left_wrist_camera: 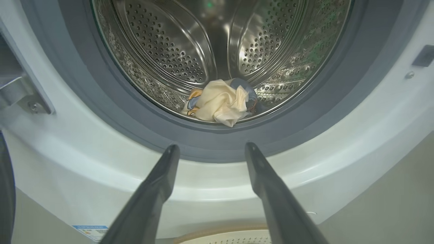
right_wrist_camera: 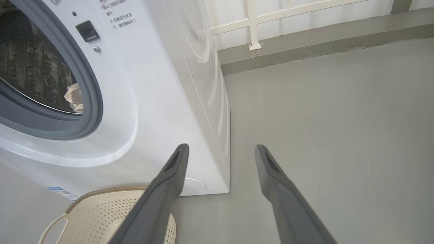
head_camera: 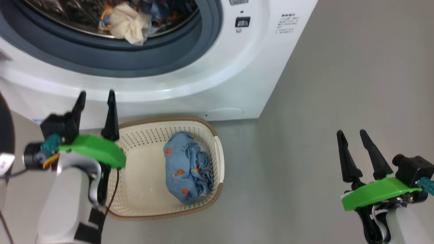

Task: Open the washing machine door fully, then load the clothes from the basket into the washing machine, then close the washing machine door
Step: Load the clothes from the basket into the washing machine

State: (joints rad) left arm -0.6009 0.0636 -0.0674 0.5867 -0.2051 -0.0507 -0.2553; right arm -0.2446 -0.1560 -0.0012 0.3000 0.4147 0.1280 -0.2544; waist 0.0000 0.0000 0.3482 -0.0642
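The washing machine stands open, its grey gasket ringing the steel drum. A cream cloth and a blue garment lie at the drum's front lip; the cream cloth also appears past the gasket. A dark curved edge of the washing machine door sits at far left, with its metal hinge. The basket on the floor below holds blue clothes with orange prints. My left gripper is open and empty over the basket's back-left rim, pointing at the machine. Out to the right, my right gripper is open and empty above the floor.
Grey floor spreads to the right of the machine. A low grey ledge with a white railing runs behind it. A blue label sticker is on the machine's lower front. The basket's handle faces my right arm.
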